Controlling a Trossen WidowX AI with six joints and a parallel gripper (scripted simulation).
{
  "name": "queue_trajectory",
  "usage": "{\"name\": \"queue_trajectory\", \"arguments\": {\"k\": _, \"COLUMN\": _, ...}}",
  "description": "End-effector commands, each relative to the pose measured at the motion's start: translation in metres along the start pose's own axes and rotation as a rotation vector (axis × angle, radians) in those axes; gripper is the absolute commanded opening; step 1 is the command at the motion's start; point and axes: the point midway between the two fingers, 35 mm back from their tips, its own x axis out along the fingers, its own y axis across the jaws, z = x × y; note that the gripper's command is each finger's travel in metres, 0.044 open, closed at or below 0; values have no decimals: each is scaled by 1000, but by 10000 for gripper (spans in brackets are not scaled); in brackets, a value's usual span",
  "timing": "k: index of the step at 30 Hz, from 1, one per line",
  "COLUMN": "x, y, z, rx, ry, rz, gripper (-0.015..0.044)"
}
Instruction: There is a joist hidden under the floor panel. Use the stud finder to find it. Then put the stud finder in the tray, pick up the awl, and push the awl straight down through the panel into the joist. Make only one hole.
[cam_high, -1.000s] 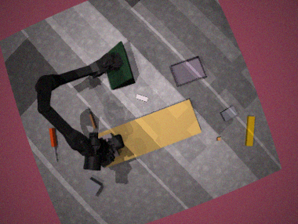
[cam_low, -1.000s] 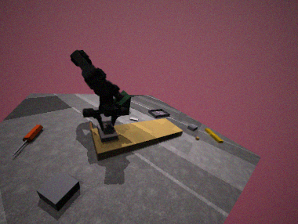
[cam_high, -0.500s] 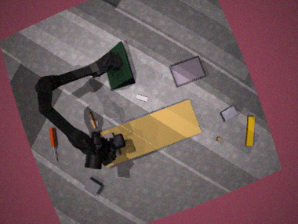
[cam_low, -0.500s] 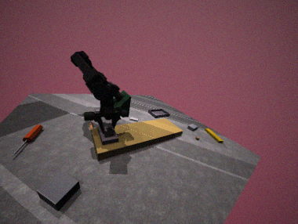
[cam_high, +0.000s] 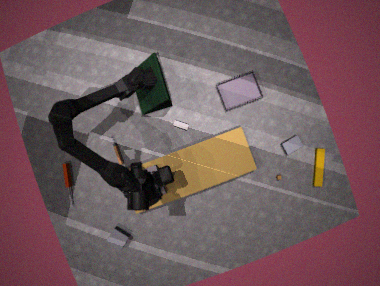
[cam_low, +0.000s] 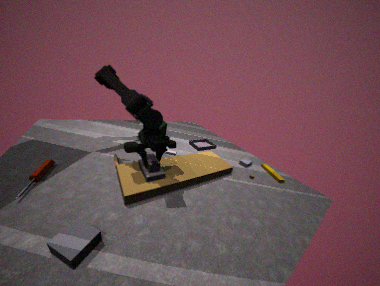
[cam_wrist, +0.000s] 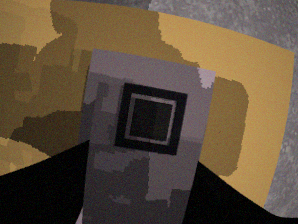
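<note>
Yellow panel: the floor panel (cam_high: 215, 160) lies flat on the grey worktop (cam_high: 240, 235), long and narrow, with a faint dashed line across its middle.
Stud finder: a grey block with a dark square window (cam_wrist: 149, 119); in the wrist view it sits on the panel's surface, near the end closest to the arm.
Gripper: the gripper (cam_low: 151, 167) is clamped on the stud finder (cam_low: 152, 172), its dark fingers on either side of the block's body.
Arm: the black arm (cam_high: 75, 145) bends from its base by the green plate (cam_high: 155, 85) and reaches down over the panel's near end.
Tray: a pale tray with a dark rim (cam_high: 220, 92) rests well apart from the panel, beyond its far long edge.
Awl: an orange-handled tool (cam_high: 67, 175) lies on the worktop on the arm's other side, apart from the panel.
Other items: a yellow bar (cam_high: 319, 167), a small grey block (cam_high: 291, 145) and a small white piece (cam_high: 180, 125) lie scattered on the worktop.
</note>
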Motion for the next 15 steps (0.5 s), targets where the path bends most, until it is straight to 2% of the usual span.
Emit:
{"name": "queue_trajectory", "arguments": {"k": 1, "x": 0, "y": 16, "z": -1, "rx": 0, "ry": 1, "rz": 0, "gripper": 0}}
{"name": "queue_trajectory", "arguments": {"k": 15, "x": 0, "y": 67, "z": -1, "rx": 1, "ry": 1, "rz": 2, "gripper": 0}}
